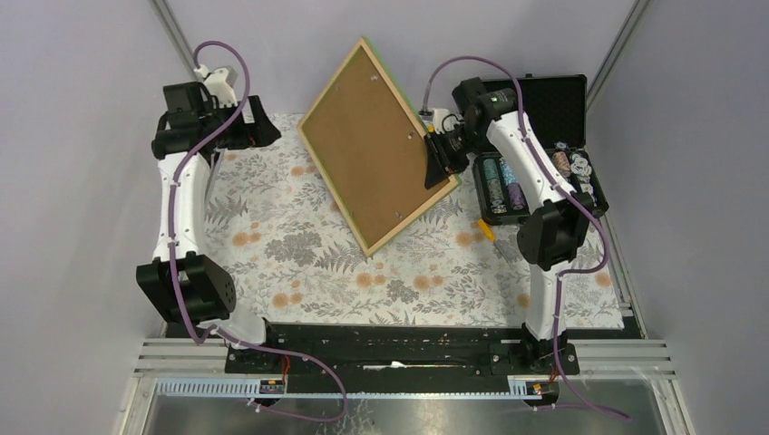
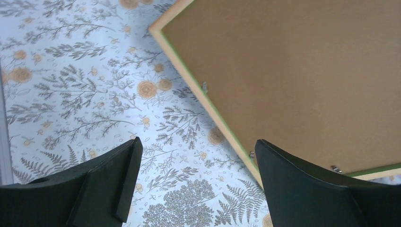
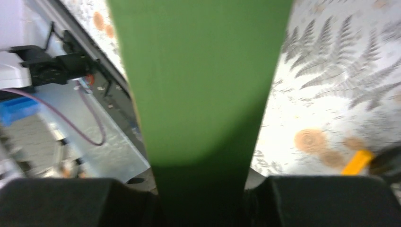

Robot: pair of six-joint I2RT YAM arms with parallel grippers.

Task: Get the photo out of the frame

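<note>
Right gripper (image 1: 442,165) pinched the frame (image 1: 367,136) by its right edge, brown back facing up, tilted, lower corner near the floral cloth (image 1: 272,245); left gripper (image 2: 196,179) hung spread beside it.

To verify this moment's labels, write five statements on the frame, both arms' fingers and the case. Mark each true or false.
1. The right fingers are shut on the frame. True.
2. The frame lies flat on the table. False: it is held tilted.
3. The frame's brown back faces the top camera. True.
4. The left fingers hold the photo. False: they are open and empty, and no photo shows.
5. The black case is closed. False: it is open, with chips inside.
</note>
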